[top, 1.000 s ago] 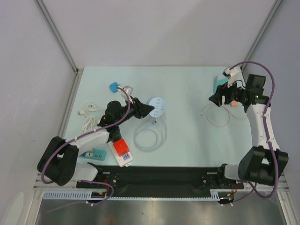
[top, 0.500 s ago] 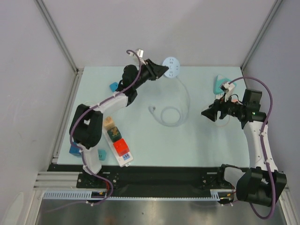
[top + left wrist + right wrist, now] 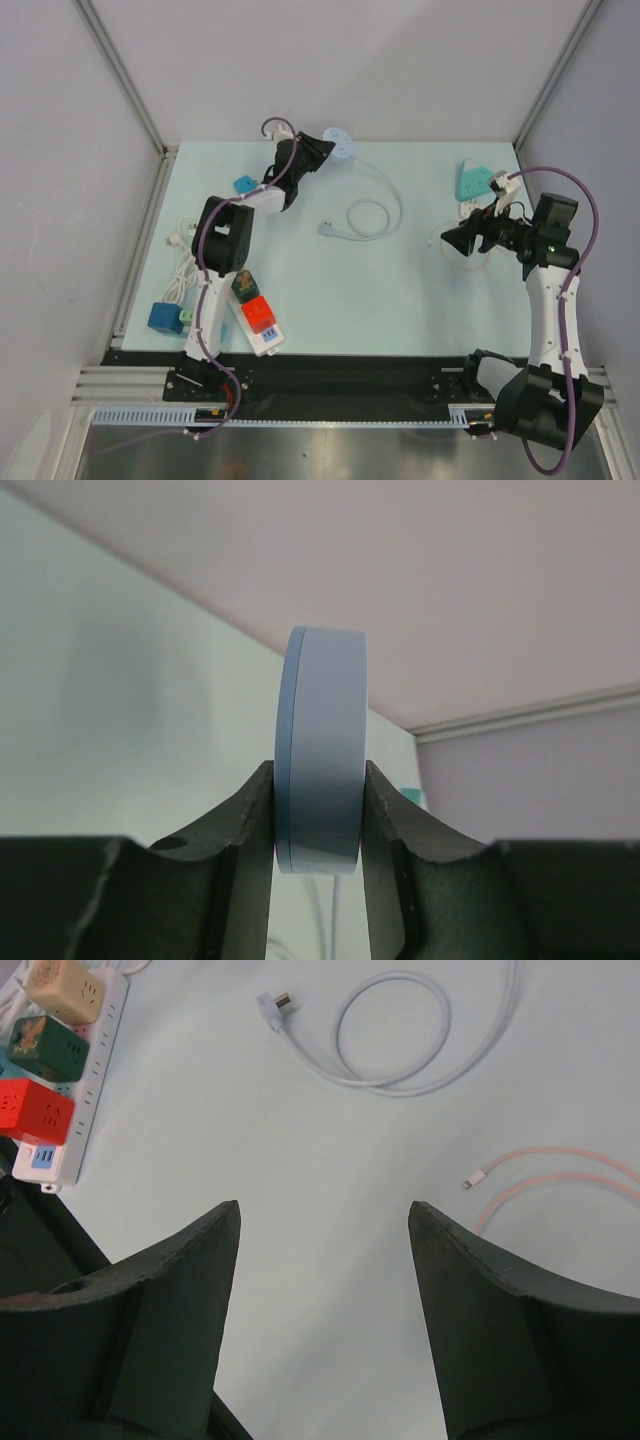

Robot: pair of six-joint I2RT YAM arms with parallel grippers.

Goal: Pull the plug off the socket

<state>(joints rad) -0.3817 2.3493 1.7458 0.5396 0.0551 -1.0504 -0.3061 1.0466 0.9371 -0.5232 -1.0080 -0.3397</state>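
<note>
My left gripper is shut on a round pale blue socket, held on edge over the table's far edge. In the left wrist view the disc is clamped between both fingers. From it a white cord runs down to a loop on the table and ends in a white plug, which lies loose. At the right, my right gripper is open and empty, high above bare table. Its wrist view shows the plug and the loop far ahead of the gripper.
A white power strip with red, green and beige cubes lies at the front left. A teal triangular socket and a thin pink cable are near my right gripper. Blue cubes and a tangle of white cable lie at the left.
My left arm swung from the table's middle to the far edge, carrying the round socket and dragging its cord. My right gripper shifted a little towards the front.
</note>
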